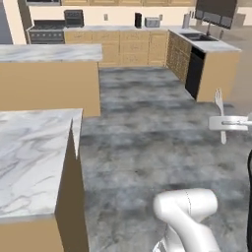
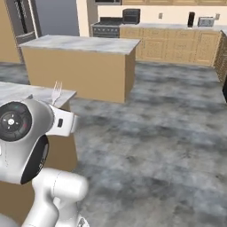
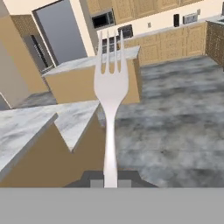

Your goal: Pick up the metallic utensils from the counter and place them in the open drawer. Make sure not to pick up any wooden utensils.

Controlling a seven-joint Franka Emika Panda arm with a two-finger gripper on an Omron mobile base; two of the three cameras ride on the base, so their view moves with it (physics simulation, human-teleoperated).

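the claw [image 3: 111, 183] pinches the fork [image 3: 110, 94] low on its handle; thin, light, stiff, probably slippery, so grip firmly.

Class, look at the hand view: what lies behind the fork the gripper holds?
Behind the fork stand a tan kitchen island with a marble top, grey floor and far cabinets. The tines and handle cover a strip of the island, so that part cannot be seen.
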